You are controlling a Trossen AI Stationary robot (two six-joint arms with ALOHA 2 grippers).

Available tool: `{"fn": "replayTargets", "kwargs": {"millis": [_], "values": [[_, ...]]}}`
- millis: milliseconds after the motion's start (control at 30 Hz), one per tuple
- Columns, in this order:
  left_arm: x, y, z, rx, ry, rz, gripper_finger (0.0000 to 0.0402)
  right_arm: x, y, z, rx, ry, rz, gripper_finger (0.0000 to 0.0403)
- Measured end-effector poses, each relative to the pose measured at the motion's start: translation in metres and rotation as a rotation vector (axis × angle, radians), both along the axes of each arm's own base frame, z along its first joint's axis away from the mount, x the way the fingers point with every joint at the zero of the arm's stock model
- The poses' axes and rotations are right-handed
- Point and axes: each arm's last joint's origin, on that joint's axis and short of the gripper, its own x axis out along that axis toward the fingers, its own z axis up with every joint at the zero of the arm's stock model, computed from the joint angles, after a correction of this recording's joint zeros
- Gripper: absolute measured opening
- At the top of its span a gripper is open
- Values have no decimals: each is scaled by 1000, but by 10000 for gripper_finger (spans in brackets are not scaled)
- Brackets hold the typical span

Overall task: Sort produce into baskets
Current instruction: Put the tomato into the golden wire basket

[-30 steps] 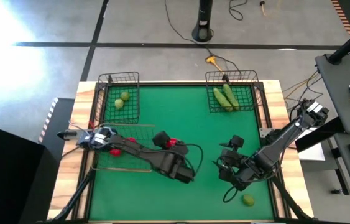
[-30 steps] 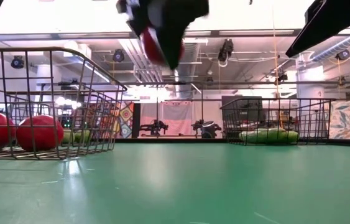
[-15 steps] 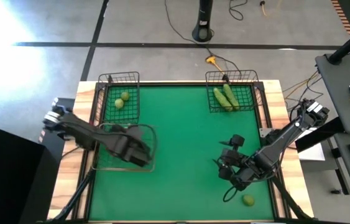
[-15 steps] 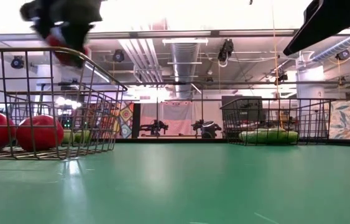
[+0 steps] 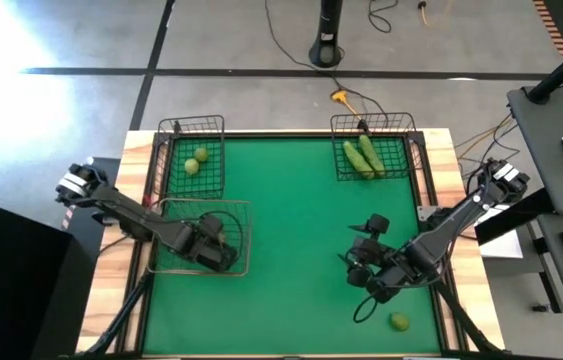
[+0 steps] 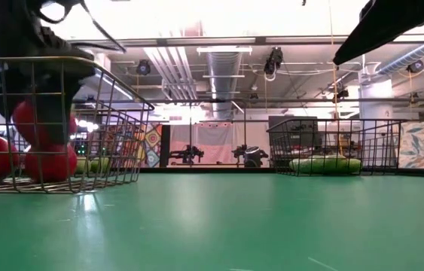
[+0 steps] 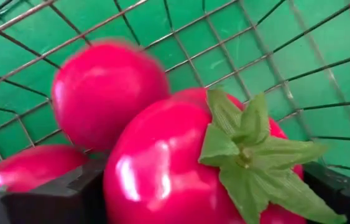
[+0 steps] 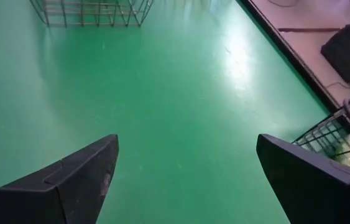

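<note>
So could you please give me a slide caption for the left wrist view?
Left gripper holds a red tomato inside the grey-wire basket, beside two others.

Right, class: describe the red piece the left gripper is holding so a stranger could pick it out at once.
Start at the wide grey-wire basket on the green table's left side. The left gripper reaches into it, shut on a red tomato. Unlike the two red ones lying on the basket floor, this one sits between dark fingers, green top showing.

Red tomato (image 7: 181, 168) in grey basket (image 5: 244, 238), apparently above two others (image 7: 103, 93)
</note>
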Motion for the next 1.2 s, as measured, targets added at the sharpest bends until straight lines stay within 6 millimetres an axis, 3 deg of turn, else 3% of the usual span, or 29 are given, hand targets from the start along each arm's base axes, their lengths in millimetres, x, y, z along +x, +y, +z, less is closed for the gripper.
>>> {"fn": "replayTargets", "kwargs": {"millis": [233,367,1200], "values": [[5,-2,-10,20,48,-13,316,2,-2,0,-6,2,-3,375],[5,-3,-10,35,84,-99,317,2,-2,0,-7,5,-1,375],[7,-1,-10,97,89,-201,326,3,-3,0,-9,6,-3,375]]}}
